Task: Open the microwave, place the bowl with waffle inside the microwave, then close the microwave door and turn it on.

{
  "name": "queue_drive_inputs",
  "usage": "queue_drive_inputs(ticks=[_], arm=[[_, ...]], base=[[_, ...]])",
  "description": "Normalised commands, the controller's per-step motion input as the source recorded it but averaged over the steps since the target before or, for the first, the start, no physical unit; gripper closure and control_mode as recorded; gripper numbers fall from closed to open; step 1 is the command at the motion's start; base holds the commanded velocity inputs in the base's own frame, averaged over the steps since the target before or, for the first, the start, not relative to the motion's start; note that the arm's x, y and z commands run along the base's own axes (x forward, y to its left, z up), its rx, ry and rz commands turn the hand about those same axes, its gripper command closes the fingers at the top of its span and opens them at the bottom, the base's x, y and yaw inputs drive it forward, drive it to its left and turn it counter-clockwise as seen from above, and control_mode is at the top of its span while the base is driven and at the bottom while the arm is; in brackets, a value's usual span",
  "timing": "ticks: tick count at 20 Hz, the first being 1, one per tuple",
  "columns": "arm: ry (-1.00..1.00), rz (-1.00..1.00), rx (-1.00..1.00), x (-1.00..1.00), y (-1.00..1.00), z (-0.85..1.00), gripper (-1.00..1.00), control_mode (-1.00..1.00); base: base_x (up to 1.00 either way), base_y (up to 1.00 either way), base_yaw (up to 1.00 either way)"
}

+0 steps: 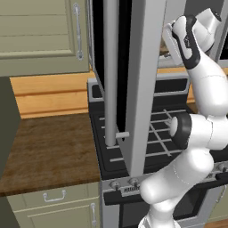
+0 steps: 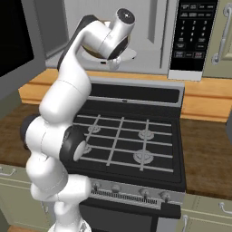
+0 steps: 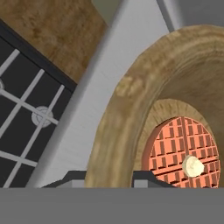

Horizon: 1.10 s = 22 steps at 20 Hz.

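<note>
Filling the hand view, the bowl [image 3: 131, 113] with its reddish waffle [image 3: 181, 151] sits pinched by its rim in the closed gripper [image 3: 107, 177]. It hangs at the mouth of the microwave [image 2: 149, 27], above the stove [image 2: 131, 136], while the microwave door [image 1: 129, 80] stands swung wide open.
</note>
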Motion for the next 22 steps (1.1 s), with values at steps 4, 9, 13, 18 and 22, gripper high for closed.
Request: queue_drive_inputs(ticks=[4,9,13,18,22], arm=[[0.0,0.0,0.0,0.18,0.02,0.0,1.0,-1.0],[-0.01,0.0,0.0,0.14,0.1,-0.03,-1.0,-1.0],[0.0,0.0,0.0,0.0,0.01,0.0,-1.0,-1.0],[0.0,0.0,0.0,0.0,0.0,0.0,-1.0,-1.0],[-0.02,-0.05,0.02,-0.06,-0.01,0.0,-1.0,-1.0]], base=[[0.0,0.0,0.0],[0.0,0.0,0.0],[0.0,0.0,0.0],[0.0,0.0,0.0],[0.0,0.0,0.0]])
